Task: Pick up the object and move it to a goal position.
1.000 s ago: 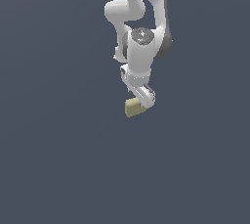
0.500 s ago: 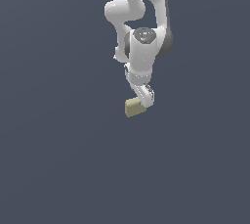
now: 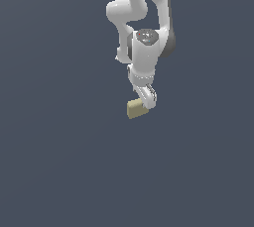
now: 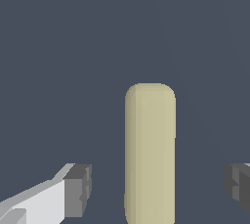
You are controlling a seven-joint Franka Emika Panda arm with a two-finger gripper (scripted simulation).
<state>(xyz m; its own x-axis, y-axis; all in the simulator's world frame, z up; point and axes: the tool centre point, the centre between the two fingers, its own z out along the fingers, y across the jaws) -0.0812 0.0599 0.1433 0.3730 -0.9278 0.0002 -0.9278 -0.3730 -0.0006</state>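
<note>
The white Panda arm [image 3: 144, 18] reaches down from the top of the exterior view, its wrist pointing toward the dark grey-blue floor [image 3: 59, 161]. At its lower end the gripper [image 3: 144, 103] sits right over the object [image 3: 135, 108], a small tan block with rounded edges that appears just below and slightly to the exterior view's left of the white fingers. From that camera the block seems to touch the fingertips, though the view is too coarse to say whether it rests on the floor or is lifted off it. The wrist view is clearer about the jaws: they stand spread wide, with the block [image 4: 150, 152] rising between them as a tall, narrow tan shape. A clear strip of floor shows on each side of it, so neither dark grey pad [image 4: 78, 189] is pressing on its faces. The block lies nearer the middle of the gap than either pad.
</note>
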